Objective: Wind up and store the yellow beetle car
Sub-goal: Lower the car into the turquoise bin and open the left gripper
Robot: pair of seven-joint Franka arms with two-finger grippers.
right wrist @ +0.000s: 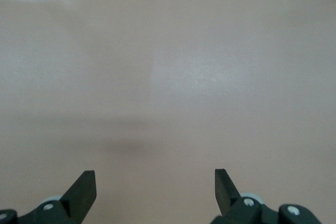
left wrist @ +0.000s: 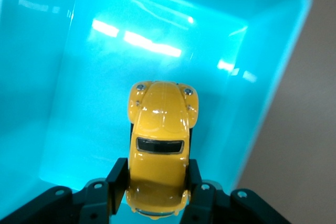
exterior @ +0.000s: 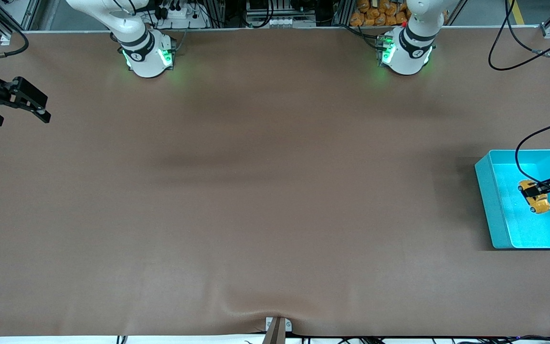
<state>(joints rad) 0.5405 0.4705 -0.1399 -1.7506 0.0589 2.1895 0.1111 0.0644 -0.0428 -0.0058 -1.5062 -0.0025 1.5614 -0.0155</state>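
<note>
In the front view, the left gripper [exterior: 542, 188] hung over the teal bin [exterior: 494, 200] at the left arm's end of the table, clamped on the yellow beetle car [exterior: 534, 196], which sat inside the bin's outline; whether the wheels touched the bin floor could not be told. The position suited the storing step, with release judged to be the remaining action. The right gripper [exterior: 19, 102] waited over bare table [exterior: 256, 191] at the right arm's end, its fingers spread wide and holding nothing. The table covering was a matte brown sheet with a slight ripple at its near edge. In the left wrist view, the two dark fingers [left wrist: 116, 179] pinched the car [left wrist: 160, 145] at its rear flanks, leaving the rounded bonnet free and pointing into the bin [left wrist: 283, 77]. The car body was glossy, smooth and domed, with a dark window; the bin was shiny, hard-looking plastic with sloped walls and rounded corners. In the right wrist view, the spread fingertips [right wrist: 84, 187] framed only plain brown surface [right wrist: 168, 77].
</note>
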